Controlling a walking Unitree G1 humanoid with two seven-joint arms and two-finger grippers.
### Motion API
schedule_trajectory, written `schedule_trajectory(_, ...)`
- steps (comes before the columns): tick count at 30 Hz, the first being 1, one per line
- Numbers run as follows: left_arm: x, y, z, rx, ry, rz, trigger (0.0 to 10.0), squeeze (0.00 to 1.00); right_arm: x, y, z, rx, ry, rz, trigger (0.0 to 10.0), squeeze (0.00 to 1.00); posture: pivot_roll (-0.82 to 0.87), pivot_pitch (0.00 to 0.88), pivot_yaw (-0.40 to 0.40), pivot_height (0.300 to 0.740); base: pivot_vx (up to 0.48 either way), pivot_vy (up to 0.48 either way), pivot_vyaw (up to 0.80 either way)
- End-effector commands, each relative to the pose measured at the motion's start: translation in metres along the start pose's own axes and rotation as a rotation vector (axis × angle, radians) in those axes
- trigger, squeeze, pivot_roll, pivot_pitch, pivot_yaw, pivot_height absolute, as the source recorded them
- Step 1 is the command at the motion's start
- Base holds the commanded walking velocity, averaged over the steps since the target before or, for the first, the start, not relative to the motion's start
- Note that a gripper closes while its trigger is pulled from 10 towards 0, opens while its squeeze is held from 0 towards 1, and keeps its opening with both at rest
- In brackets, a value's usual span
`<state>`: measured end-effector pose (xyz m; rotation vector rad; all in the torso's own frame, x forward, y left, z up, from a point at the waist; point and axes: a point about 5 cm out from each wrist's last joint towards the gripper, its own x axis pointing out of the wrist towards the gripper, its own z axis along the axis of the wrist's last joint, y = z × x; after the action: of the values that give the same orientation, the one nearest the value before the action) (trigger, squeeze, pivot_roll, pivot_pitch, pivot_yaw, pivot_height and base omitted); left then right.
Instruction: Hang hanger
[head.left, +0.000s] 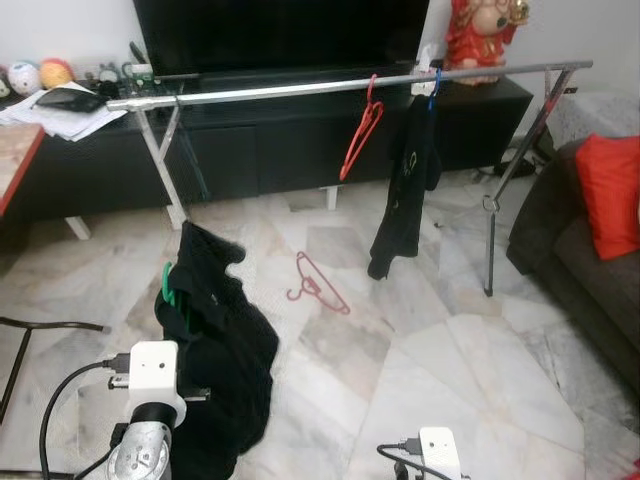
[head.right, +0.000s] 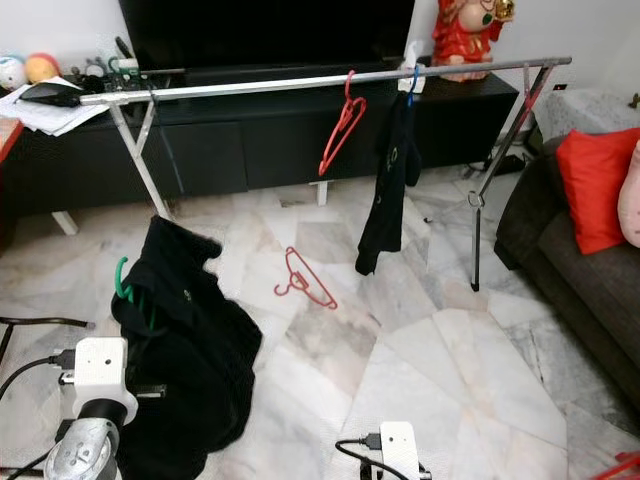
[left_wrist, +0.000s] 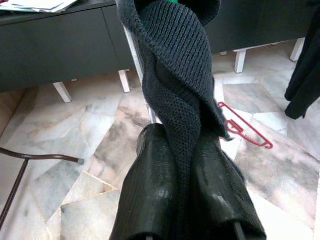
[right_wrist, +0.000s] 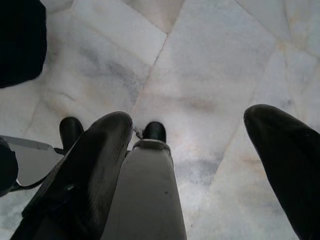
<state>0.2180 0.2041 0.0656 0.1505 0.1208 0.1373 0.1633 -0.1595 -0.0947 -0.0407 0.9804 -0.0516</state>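
Clamped in my left gripper (left_wrist: 187, 165), jaws closed on it, the black knitted garment on its green plastic hanger (head.left: 167, 284) hangs at eleven o'clock. Next I judge: lift its hook onto the long silver metal rail (head.left: 300, 88) at twelve; my right gripper (right_wrist: 200, 150) idles, jaws apart.

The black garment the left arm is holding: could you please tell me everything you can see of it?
The black garment is a dark knit with a ribbed weave, draped on a green hanger whose hook pokes out at its side. It hangs bunched and folded in front of the robot, above the marble floor and short of the clothes rail. The left gripper is shut on a fold of it.
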Motion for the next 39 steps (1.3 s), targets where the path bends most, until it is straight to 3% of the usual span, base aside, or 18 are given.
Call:
schedule_trajectory(1, 0.0006, 0.0034, 0.0078, -0.009, -0.036, 0.010, 10.0, 0.00, -0.0010, -0.0013, -0.0059, 0.014, 0.023, -0.010, 10.0, 0.00, -0.05, 0.000, -0.018, 0.740, -0.285, 0.000, 0.00)
schedule_trajectory(39, 0.0019, 0.0020, 0.0087, -0.010, -0.038, 0.004, 10.0, 0.00, -0.0012, -0.0025, -0.0049, 0.032, 0.003, -0.032, 10.0, 0.00, -0.05, 0.000, -0.014, 0.740, -0.318, 0.000, 0.00)
